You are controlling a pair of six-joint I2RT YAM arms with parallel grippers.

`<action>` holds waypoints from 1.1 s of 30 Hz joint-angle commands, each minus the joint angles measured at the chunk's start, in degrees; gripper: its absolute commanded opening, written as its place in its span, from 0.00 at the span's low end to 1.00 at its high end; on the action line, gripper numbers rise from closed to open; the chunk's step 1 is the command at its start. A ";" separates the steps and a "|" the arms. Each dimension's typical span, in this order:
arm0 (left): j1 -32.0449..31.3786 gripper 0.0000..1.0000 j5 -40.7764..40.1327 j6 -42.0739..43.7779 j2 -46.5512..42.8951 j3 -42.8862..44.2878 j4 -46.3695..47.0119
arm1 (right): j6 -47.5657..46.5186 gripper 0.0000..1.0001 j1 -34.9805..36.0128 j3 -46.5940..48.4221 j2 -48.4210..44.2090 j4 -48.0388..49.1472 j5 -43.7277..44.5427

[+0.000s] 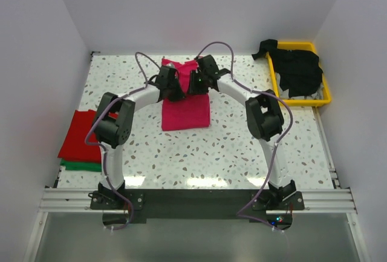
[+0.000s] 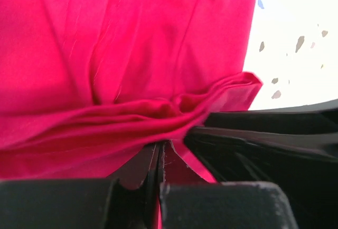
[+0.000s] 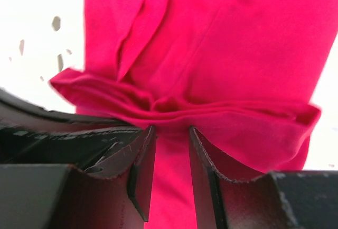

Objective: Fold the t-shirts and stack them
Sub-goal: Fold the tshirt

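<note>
At twelve o'clock, the left gripper (image 2: 160,145) is clenching a fold of the pink shirt (image 1: 185,114); the right gripper (image 3: 171,131) is gaping beside it.

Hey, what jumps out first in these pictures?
A pink shirt lies mid-table, the left gripper shut on its bunched edge, the right gripper open at the same edge. A red shirt lies on a green shirt at left; black shirts fill a yellow tray far right.
</note>
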 commanded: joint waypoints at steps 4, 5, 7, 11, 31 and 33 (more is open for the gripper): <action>1.49 0.00 0.65 2.40 4.05 9.93 -1.58 | -1.71 0.35 -0.93 7.65 3.80 -3.69 1.96; 1.93 0.00 0.39 2.49 5.02 10.47 -1.75 | -1.62 0.35 -1.28 8.09 4.32 -3.43 1.96; 2.28 0.00 0.30 2.76 5.99 11.70 -2.37 | -1.27 0.35 -1.63 8.44 4.68 -3.34 2.31; 3.34 0.00 0.13 3.11 8.53 12.23 -2.98 | -1.27 0.37 -2.60 9.50 5.12 -3.08 2.23; 7.12 0.18 10.04 7.59 5.03 9.51 5.71 | -3.99 0.40 -3.65 8.10 1.96 -3.26 3.54; 7.12 0.20 11.02 7.94 4.15 9.24 6.85 | -3.90 0.40 -3.65 7.57 1.08 -2.99 3.54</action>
